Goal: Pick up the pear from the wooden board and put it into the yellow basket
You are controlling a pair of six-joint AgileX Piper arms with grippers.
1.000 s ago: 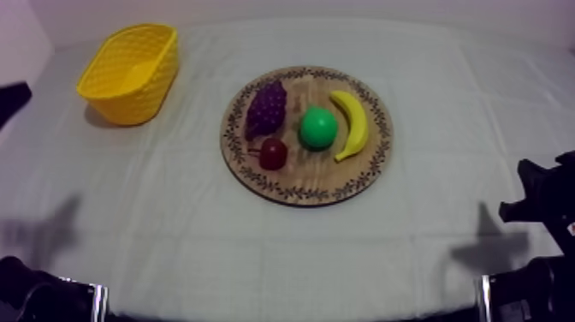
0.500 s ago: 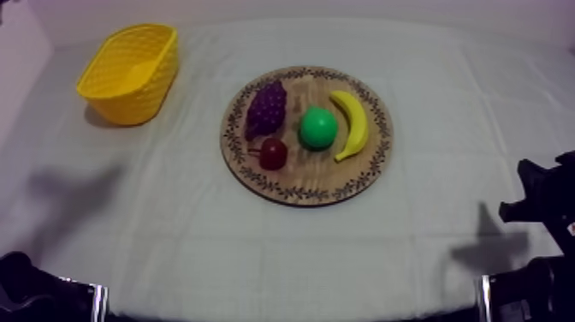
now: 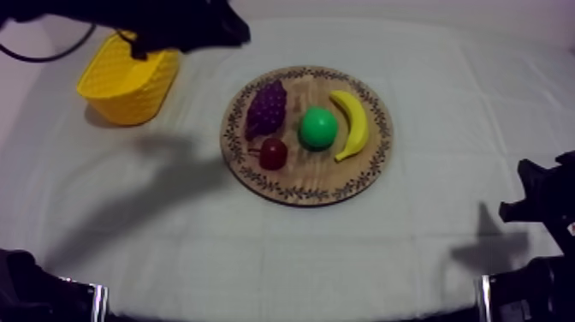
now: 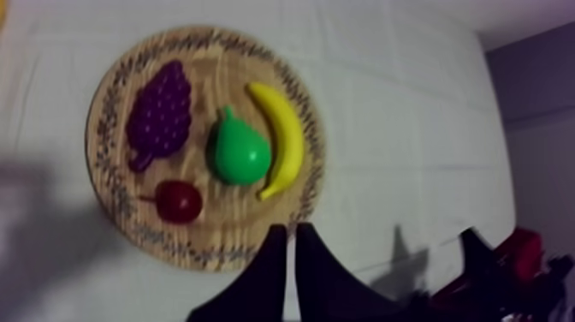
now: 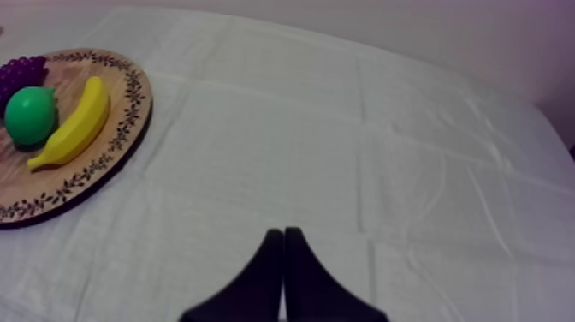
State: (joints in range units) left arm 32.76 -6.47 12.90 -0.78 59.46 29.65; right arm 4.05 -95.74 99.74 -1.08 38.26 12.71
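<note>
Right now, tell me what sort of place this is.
Probably a robot practice bench, not a kitchen: a cloth-covered table, a toy pear with other toy fruit on a wooden board, a yellow basket, and a black robot arm near the basket.

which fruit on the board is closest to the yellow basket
The purple bunch of grapes, at the wooden board's side facing the yellow basket; the small red fruit, pear and banana lie farther off.
</note>
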